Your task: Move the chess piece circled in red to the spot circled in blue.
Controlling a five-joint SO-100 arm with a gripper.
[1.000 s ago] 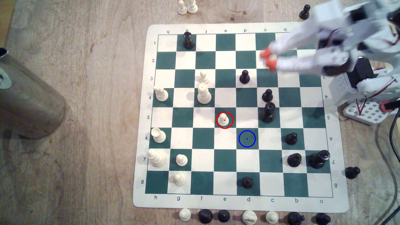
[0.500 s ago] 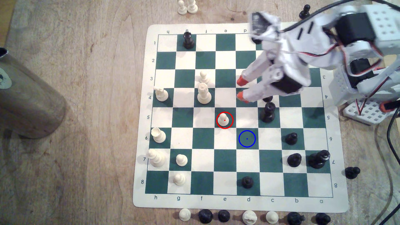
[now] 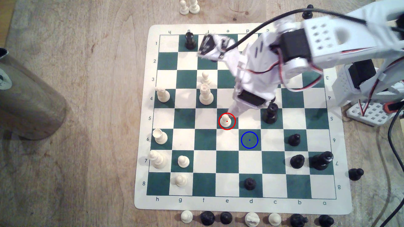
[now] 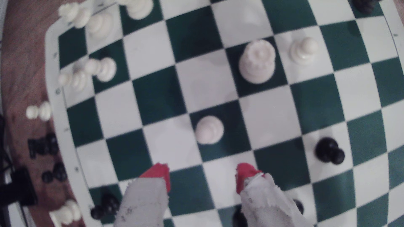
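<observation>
In the exterior view, the white pawn [image 3: 225,121] stood upright inside its red ring on a dark green square of the chessboard [image 3: 142,131], in the row marked 5. The blue-ringed square [image 3: 249,140] lay one row nearer the camera and one column toward the exterior view's right, diagonally adjacent and bare. The arm [image 3: 258,72] reached in from the exterior view's right, and the gripper [image 3: 232,111] pointed down just beside the pawn — its fingertips were hidden under the wrist here. A black piece [image 3: 270,113] stood on the same row, two squares toward the exterior view's right of the pawn.

In the wrist view, the pawn [image 4: 209,130] was seen from above on its green square, ahead of the gripper [image 4: 202,175]. The two red fingertips [image 4: 160,173] stood well apart, with nothing between them — neither touched the pawn. A tall cream piece [image 4: 257,61] stood beyond it, and a black pawn [image 4: 329,153] off to one side.
</observation>
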